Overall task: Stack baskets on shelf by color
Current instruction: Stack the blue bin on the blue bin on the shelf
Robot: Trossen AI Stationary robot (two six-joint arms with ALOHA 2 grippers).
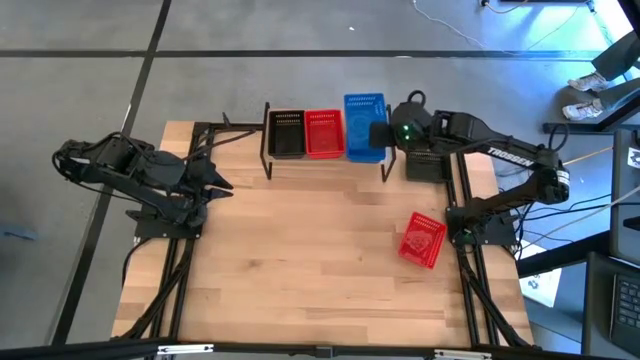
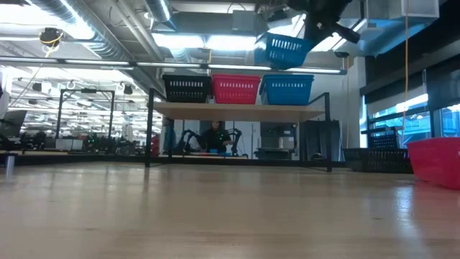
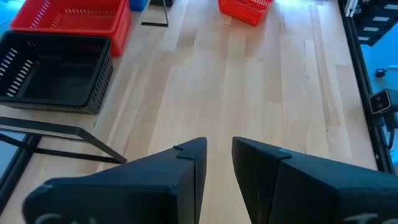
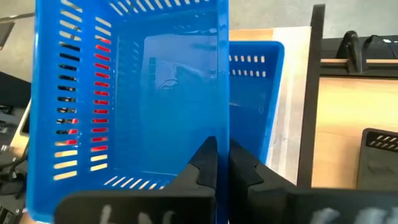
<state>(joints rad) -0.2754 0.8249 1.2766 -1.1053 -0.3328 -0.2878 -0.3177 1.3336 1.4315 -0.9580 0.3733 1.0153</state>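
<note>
The shelf (image 2: 237, 110) stands at the table's far edge and carries a black basket (image 2: 187, 88), a red basket (image 2: 236, 89) and a blue basket (image 2: 287, 90) side by side. My right gripper (image 4: 222, 163) is shut on a second blue basket (image 2: 284, 50), held tilted in the air just above the blue one on the shelf. Another red basket (image 1: 422, 240) lies on the table near its right edge. My left gripper (image 3: 219, 165) waits over the table's left side (image 1: 215, 183), its fingers a narrow gap apart, touching nothing. My right gripper pinches one side wall of the blue basket at its rim (image 4: 222, 134), one finger inside the basket and one outside. It comes at it from above and from the table's right side. The basket is lifted clear and tilted, over the blue basket (image 4: 258, 81) on the shelf.
A black basket (image 1: 428, 165) sits beside the shelf's right legs, under my right arm. The middle and near parts of the wooden tabletop (image 1: 300, 260) are bare. A person sits in the room beyond the table (image 2: 215, 137).
</note>
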